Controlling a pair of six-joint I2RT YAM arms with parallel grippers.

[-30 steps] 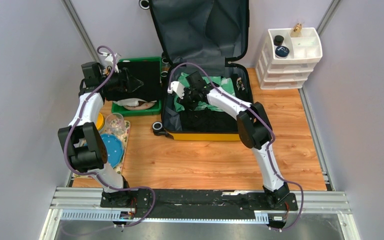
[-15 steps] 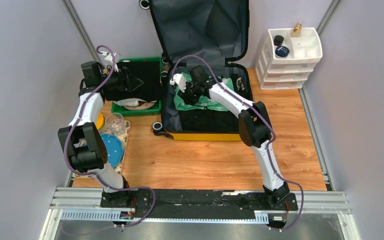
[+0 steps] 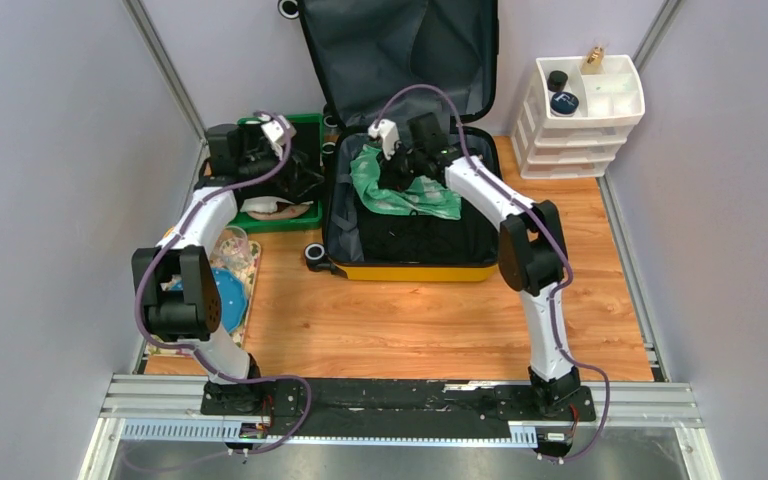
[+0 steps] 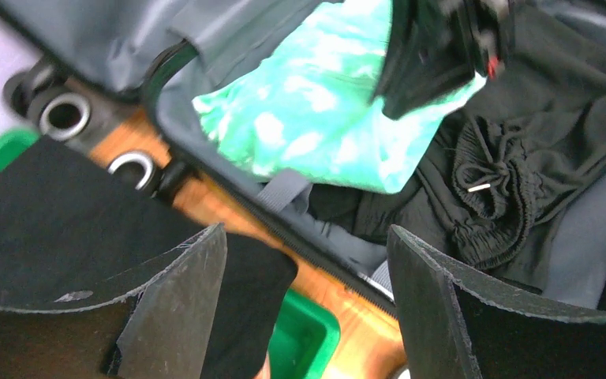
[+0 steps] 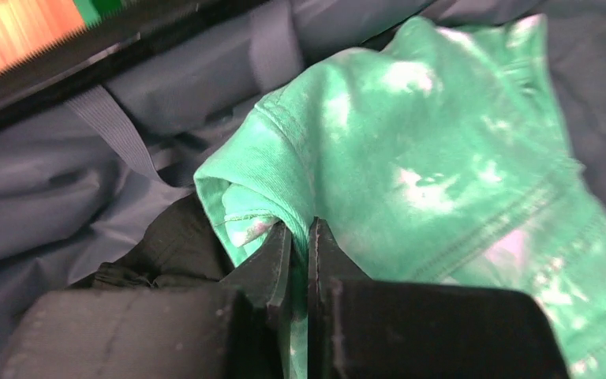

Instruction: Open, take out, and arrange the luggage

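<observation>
Luggage (image 3: 410,272): laid open mid-table, lid propped against the back wall; wheel end pointed left, long axis set crosswise.
Right gripper (image 5: 298,237): clamped on green garment (image 5: 410,158) inside.
Left gripper (image 4: 306,237): spread wide.

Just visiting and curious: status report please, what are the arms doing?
Right end effector shut on green shirt, inside open luggage. Left end effector open, empty, over green tray. Black clothes underneath shirt. Nothing seen blocking.

luggage (image 3: 400,60) lid cropped, black clothes (image 3: 415,238) partly under green garment (image 3: 407,192)
</observation>
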